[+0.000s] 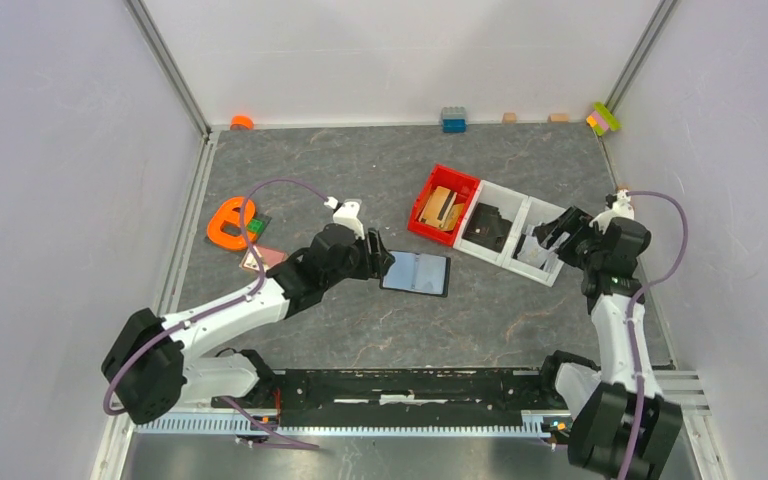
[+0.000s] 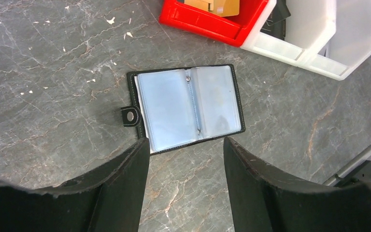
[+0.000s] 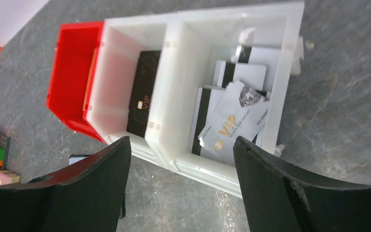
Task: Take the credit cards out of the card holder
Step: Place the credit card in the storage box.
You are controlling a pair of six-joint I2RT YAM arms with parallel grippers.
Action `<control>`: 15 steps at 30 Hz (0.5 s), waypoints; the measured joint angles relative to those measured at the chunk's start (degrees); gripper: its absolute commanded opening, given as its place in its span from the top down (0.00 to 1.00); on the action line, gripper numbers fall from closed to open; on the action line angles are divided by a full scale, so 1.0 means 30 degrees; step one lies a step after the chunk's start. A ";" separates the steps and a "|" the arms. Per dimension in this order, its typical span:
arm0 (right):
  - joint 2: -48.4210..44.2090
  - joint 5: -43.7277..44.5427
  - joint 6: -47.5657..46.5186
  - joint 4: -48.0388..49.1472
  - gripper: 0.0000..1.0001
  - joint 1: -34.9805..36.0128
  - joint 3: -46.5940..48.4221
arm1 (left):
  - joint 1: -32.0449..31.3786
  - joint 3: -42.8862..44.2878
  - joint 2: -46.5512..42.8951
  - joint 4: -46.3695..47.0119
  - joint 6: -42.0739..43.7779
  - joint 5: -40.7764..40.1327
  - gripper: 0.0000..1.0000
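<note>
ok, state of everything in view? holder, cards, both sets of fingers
card holder: open flat on the table, sleeves look empty
white cards: piled loose in the end white bin
black card: lying in the middle white bin
left fingers: open, empty, by the holder
right fingers: open, empty, over the white cards

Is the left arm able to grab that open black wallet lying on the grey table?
Probably yes: the left claw hangs open just beside the open black leather-like wallet, and nothing covers it.

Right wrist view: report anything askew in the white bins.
The top VIP card in the end white bin lies tilted across the other cards, which sit squarer. The black card in the middle bin looks orderly.
</note>
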 measured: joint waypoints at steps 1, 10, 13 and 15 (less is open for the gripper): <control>-0.0758 0.0022 -0.0058 0.0109 0.11 0.0000 -0.0109 | 0.0000 0.0109 0.0102 -0.0138 0.0000 -0.0073 0.35; -0.3089 -0.2186 0.0350 0.3162 0.09 0.2798 -0.1698 | 0.0000 0.2011 0.2543 -0.2171 0.0466 -0.1129 0.32; -0.3118 -0.2157 0.0255 0.3876 0.09 0.4976 -0.1698 | 0.0000 0.2259 0.3053 -0.2630 0.0641 -0.1479 0.32; -0.3067 -0.2157 0.0211 0.4299 0.09 0.5872 -0.1698 | 0.0000 0.2455 0.3424 -0.2878 0.0780 -0.1639 0.34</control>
